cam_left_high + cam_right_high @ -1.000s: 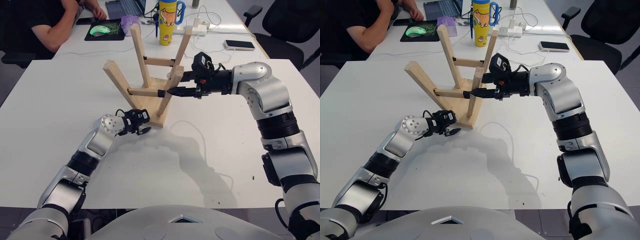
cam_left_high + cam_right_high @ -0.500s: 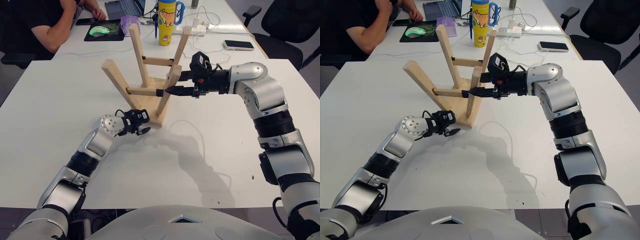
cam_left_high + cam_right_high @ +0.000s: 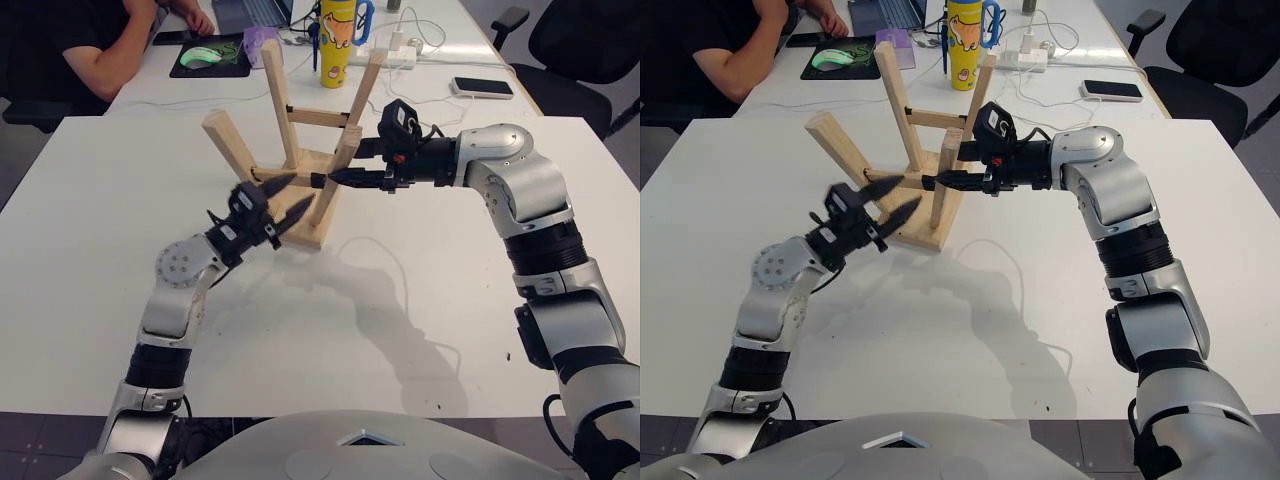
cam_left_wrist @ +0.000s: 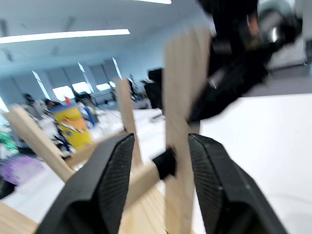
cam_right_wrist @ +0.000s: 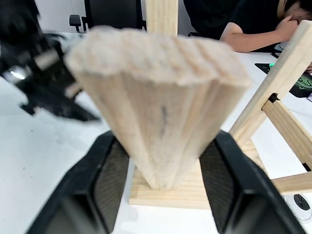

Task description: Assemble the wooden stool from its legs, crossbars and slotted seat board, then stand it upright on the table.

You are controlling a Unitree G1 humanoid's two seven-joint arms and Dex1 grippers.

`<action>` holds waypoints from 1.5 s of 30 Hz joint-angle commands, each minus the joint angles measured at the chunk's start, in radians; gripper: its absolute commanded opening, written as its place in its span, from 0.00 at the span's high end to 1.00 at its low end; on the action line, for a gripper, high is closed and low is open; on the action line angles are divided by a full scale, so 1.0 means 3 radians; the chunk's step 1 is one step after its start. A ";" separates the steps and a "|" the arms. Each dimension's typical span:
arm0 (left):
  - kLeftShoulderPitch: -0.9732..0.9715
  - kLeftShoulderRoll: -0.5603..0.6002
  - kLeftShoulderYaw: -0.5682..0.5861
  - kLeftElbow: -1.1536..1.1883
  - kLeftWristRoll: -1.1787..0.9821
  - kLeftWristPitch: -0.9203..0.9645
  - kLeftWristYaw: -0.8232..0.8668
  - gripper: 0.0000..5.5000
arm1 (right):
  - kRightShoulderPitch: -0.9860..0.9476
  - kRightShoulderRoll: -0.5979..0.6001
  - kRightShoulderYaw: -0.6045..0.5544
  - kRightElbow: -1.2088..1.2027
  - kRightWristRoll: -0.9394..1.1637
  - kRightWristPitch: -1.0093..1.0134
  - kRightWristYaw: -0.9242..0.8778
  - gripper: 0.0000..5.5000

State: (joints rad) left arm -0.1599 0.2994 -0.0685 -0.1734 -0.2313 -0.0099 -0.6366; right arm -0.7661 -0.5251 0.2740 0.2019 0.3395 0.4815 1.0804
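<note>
The wooden stool (image 3: pixel 281 112) is assembled and stands upside down on the table, its seat board (image 3: pixel 309 226) flat and its legs pointing up. My right gripper (image 3: pixel 331 179) is shut on the near leg (image 5: pixel 157 113), near its upper end, well above the seat board. The left gripper (image 3: pixel 288 197) hovers open above the table, in front of the stool and left of that leg. Its fingertips (image 4: pixel 108 187) point at the lower crossbar (image 3: pixel 288 178) without touching any wood.
Behind the stool stand a yellow bottle (image 3: pixel 340 38), a power strip (image 3: pixel 398 56) and a phone (image 3: pixel 482 87). A mouse on its pad (image 3: pixel 204 56) lies at the back left by a seated person's arm. Bare white table (image 3: pixel 420 300) spreads in front and to the right.
My left arm has lifted off the table by the seat board's corner and swung up toward the stool, its fingers now spread. The right gripper keeps its hold on the leg.
</note>
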 commanded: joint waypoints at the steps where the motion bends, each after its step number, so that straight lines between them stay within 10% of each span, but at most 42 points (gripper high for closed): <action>1: -0.0363 -0.0113 -0.0036 0.0000 0.0335 -0.0048 0.0375 0.75 | 0.0265 -0.0025 0.0240 0.0174 -0.0273 0.0209 -0.0045 0.62; 15: -0.0665 0.0145 -0.1153 0.0843 0.2118 0.0954 0.0650 1.00 | 0.0259 -0.0006 0.0334 0.0192 -0.0300 0.0193 -0.0026 0.62; 24: -0.0934 -0.0125 -0.0580 -0.0133 0.2315 0.0075 0.1877 1.00 | 0.0259 -0.0005 0.0346 0.0203 -0.0312 0.0194 -0.0034 0.62; 31: -0.0573 -0.0059 -0.1200 0.0689 0.2460 0.1006 0.0965 1.00 | 0.0248 0.0015 0.0349 0.0218 -0.0311 0.0183 -0.0054 0.62; 45: -0.0747 -0.0218 0.0243 -0.0865 0.2114 -0.0219 0.2333 1.00 | 0.0264 0.0045 0.0169 0.0270 -0.0276 0.0003 -0.0121 0.62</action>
State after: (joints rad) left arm -0.4067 0.2069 -0.0843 -0.3686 0.4202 -0.0626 0.0381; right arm -0.7740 -0.5088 0.2852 0.2219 0.3236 0.4449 1.0659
